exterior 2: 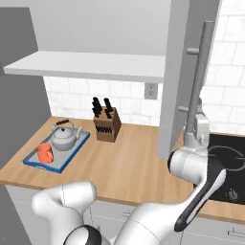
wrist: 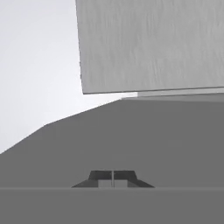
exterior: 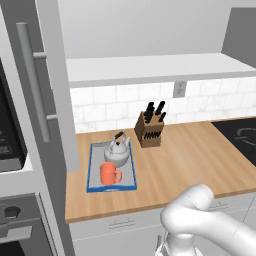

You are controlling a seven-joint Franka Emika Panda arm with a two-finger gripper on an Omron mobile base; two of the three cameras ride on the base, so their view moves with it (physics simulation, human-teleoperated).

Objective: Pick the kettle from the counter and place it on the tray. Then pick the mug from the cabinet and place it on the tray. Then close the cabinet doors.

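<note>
the left cabinet door [exterior: 47, 85] stands open, its bar handle upright. on the desk [exterior: 180, 160] the tray [exterior: 93, 176] lies long axis front to back, holding the kettle [exterior: 117, 152], spout toward the wall, and the mug [exterior: 108, 174], handle pointing right. the gripper [wrist: 113, 178], pressed together, is beside the right door's handle [exterior 2: 200, 72].

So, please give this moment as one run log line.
kettle: on tray | mug: on tray | gripper: shut, empty, at right cabinet door | doors: open

No readable text — no labels, no numbers.
</note>
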